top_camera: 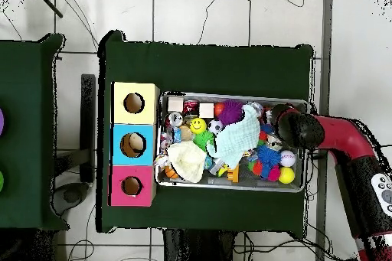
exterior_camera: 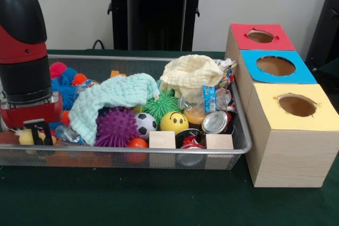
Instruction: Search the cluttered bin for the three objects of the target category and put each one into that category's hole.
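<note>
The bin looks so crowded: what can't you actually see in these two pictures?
- Gripper, front view: its fingers sink among the toys, so open or shut is unclear; overhead, the arm covers it.
- Under the mint cloth and cream cloth: contents hidden in both views.
- Red hole interior: dark, front view.

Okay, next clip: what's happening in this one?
A Sawyer arm is reaching down into one end of a wire mesh bin crammed with toys, cloths, cans and wooden blocks. Its gripper sits low among the balls there; whether it grips anything can't be told. Beside the bin stands a wooden sorting box with red, blue and yellow holes. The overhead view shows something pale inside the blue one.
</note>
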Controlling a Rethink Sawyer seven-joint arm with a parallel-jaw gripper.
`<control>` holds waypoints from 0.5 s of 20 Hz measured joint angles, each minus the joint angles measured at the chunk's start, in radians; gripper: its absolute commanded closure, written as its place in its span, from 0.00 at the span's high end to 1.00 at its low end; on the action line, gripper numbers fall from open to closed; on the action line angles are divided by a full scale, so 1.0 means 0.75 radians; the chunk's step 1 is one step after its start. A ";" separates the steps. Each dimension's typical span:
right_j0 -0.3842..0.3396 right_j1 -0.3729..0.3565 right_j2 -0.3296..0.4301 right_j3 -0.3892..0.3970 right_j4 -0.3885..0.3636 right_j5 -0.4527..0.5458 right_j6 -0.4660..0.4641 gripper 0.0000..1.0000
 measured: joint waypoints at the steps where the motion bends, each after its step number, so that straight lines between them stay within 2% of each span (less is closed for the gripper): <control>1: -0.002 0.000 0.000 0.000 0.000 -0.002 0.000 0.00; 10: -0.005 -0.001 -0.002 0.000 -0.002 -0.009 0.000 0.00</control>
